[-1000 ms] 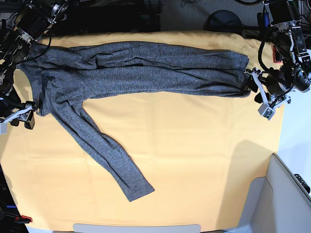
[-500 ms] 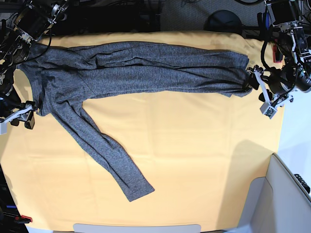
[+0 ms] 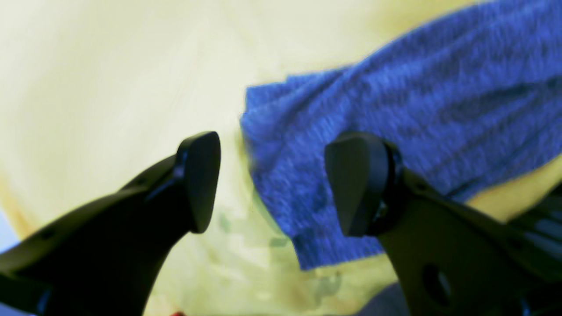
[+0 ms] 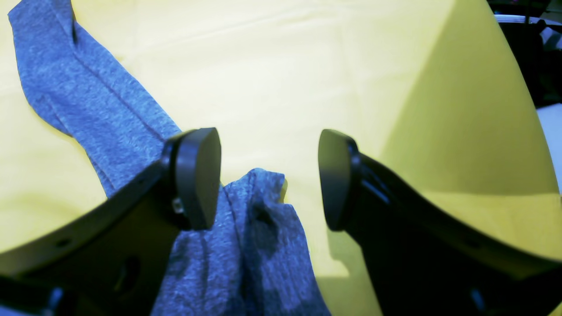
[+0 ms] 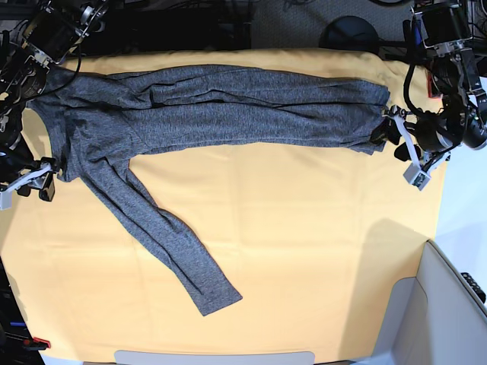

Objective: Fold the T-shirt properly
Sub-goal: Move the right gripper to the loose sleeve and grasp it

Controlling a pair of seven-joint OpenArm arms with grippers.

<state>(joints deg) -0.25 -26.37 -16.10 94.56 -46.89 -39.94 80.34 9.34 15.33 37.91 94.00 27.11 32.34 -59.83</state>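
The dark-grey T-shirt (image 5: 221, 114) lies stretched across the far half of the yellow cloth, folded lengthwise. One long sleeve (image 5: 167, 236) trails diagonally toward the front. My left gripper (image 5: 403, 146) is open at the shirt's right-hand hem. In the left wrist view the hem corner (image 3: 298, 175) lies under the gap of the left gripper (image 3: 272, 180), blurred and ungripped. My right gripper (image 5: 27, 184) is open at the shoulder end on the left. A bunched fold of the shirt (image 4: 259, 219) sits below the right gripper (image 4: 270, 175), beside its left finger.
The yellow cloth (image 5: 304, 251) covers the whole table. A grey bin wall (image 5: 449, 304) stands at the front right corner. A white strip (image 5: 213, 356) runs along the front edge. A dark round object (image 5: 350, 34) sits beyond the far edge.
My left gripper has widened its jaws and stayed almost in place at the shirt's hem. The shirt's near right-hand corner has shifted; the right arm has stayed put.
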